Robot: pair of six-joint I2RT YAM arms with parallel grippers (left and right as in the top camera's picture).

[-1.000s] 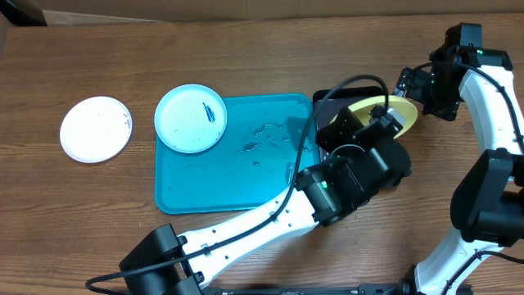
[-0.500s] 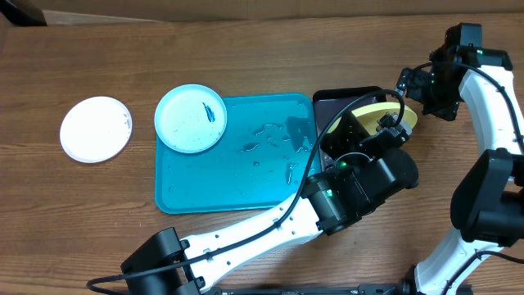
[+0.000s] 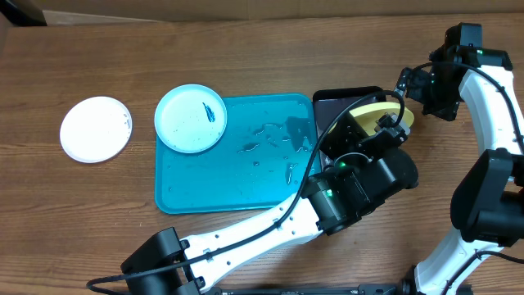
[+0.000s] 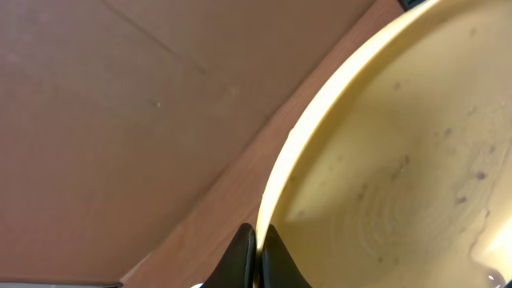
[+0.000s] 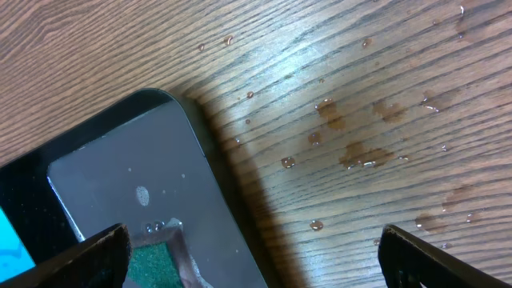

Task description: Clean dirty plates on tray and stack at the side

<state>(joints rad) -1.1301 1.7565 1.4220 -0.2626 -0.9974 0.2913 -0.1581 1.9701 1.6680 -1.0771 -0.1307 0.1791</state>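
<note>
Wooden table (image 3: pixel 246 49) fills the overhead view, and the teal tray (image 3: pixel 196 184) sits at its middle, wet streaks (image 3: pixel 266 139) scattered across the tray's 2 o'clock part. Up at the tray's 10 o'clock corner sits the blue plate (image 3: pixel 191 119), overlapping the rim, with a dark blue smear (image 3: pixel 209 111) on it. Well apart at 9 o'clock, the white plate (image 3: pixel 96 129) lies flat on bare wood.

Over at the tray's 3 o'clock edge, the left gripper (image 4: pixel 258 244) pinches the rim of the yellow plate (image 3: pixel 407 117), its fingers closed down to a sliver with the rim between them. That plate shows tilted above the black tray (image 3: pixel 344 100); whether it touches the tray I cannot tell. The left wrist view shows the plate's pale face speckled and damp.

At 1 o'clock from the yellow plate hangs the right gripper (image 5: pixel 256 256), fingers spread wide and holding nothing. Below it the right wrist view catches a corner of the black tray, a bit of green sponge (image 5: pixel 152 268) at 7 o'clock, and water drops (image 5: pixel 352 152) on the wood at 2 o'clock.
</note>
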